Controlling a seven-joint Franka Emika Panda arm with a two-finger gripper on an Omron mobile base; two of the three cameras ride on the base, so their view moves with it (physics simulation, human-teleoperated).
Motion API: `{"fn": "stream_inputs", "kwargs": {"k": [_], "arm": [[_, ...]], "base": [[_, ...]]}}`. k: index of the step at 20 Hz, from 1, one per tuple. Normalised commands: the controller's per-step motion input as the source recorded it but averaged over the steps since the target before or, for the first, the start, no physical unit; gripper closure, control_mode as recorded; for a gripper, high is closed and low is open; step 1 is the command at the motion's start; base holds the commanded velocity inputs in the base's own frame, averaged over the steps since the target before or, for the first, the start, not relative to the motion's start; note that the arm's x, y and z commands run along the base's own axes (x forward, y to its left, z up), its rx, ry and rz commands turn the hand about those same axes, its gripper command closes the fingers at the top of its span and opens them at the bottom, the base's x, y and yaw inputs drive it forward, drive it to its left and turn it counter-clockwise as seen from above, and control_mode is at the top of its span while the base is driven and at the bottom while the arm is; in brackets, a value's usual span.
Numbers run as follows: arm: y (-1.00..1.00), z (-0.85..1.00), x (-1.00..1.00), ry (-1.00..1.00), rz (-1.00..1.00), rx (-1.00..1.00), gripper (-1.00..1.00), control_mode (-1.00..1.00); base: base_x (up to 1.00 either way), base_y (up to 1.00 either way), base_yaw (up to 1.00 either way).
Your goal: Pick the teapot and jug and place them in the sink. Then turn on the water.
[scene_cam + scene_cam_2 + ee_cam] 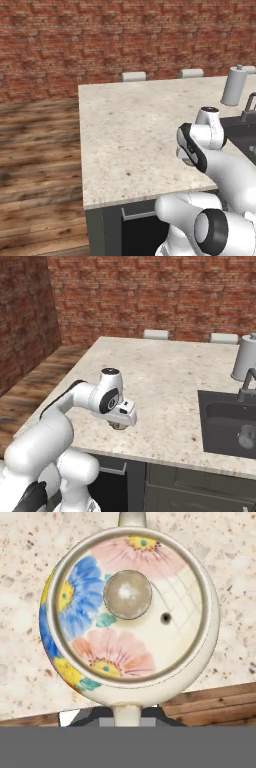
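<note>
Teapot [130, 617]: round, cream body, blue/pink/yellow floral lid with a plain knob and a small vent hole, upright, seen from straight above over the speckled table near its edge.
Jug [246, 437]: pale shape inside the sink [220, 406], front right part; detail too blurred to read.
Sink: dark rectangular basin set in the table, right side.

a: what's around you?
b: you've a brick wall [100, 35] behind, plank floor [35, 165] beside, and a speckled stone counter [130, 135] with two pale chair backs [156, 334] past it.
</note>
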Motion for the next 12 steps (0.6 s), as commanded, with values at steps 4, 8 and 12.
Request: {"fn": "stream_inputs", "kwargs": {"k": [4, 8, 12], "arm": [[0.26, 0.62, -0.24, -0.02, 0.0, 0.0, 1.0, -1.0], [0.36, 0.47, -0.22, 0.0, 0.01, 0.0, 1.0, -1.0], [0.39, 0.38, -0.04, 0.0, 0.01, 0.0, 1.0, -1.0]], "base": [[0.0, 0.0, 0.0], [0.0, 0.0, 0.0], [0.0, 0.0, 0.0]]}}
